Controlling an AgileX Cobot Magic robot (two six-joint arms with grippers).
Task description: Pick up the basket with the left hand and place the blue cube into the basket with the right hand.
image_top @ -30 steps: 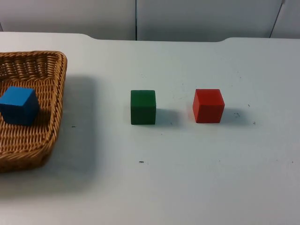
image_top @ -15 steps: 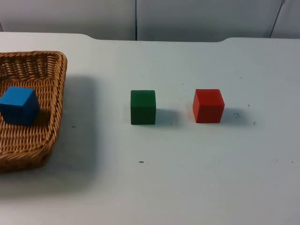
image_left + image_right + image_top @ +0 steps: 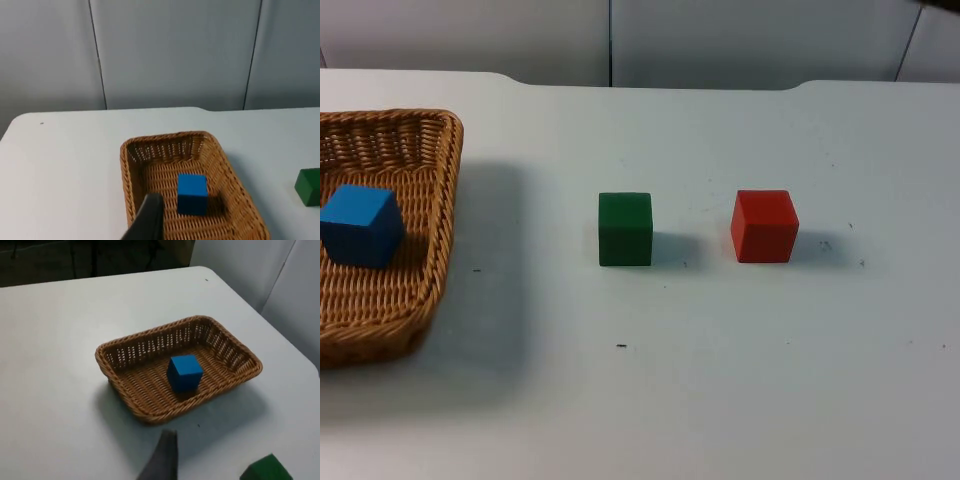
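A woven wicker basket [image 3: 445, 200] rests on the white table at the left edge. The blue cube [image 3: 360, 225] lies inside it, on the basket's floor. My left gripper [image 3: 147, 222] hangs back from the basket [image 3: 127, 170] and above it, apart from it, looking down at the blue cube [image 3: 192, 192]. My right gripper [image 3: 162, 460] is also well away from the basket [image 3: 150, 337], with the blue cube [image 3: 184, 372] in the middle of it. Neither gripper touches anything.
A green cube [image 3: 625, 228] stands at the table's centre, and a red cube [image 3: 764, 225] sits a short gap to its right. The green cube [image 3: 309, 186] lies right of the basket; it is also well below my right gripper [image 3: 265, 469]. The grey partition wall closes the far side.
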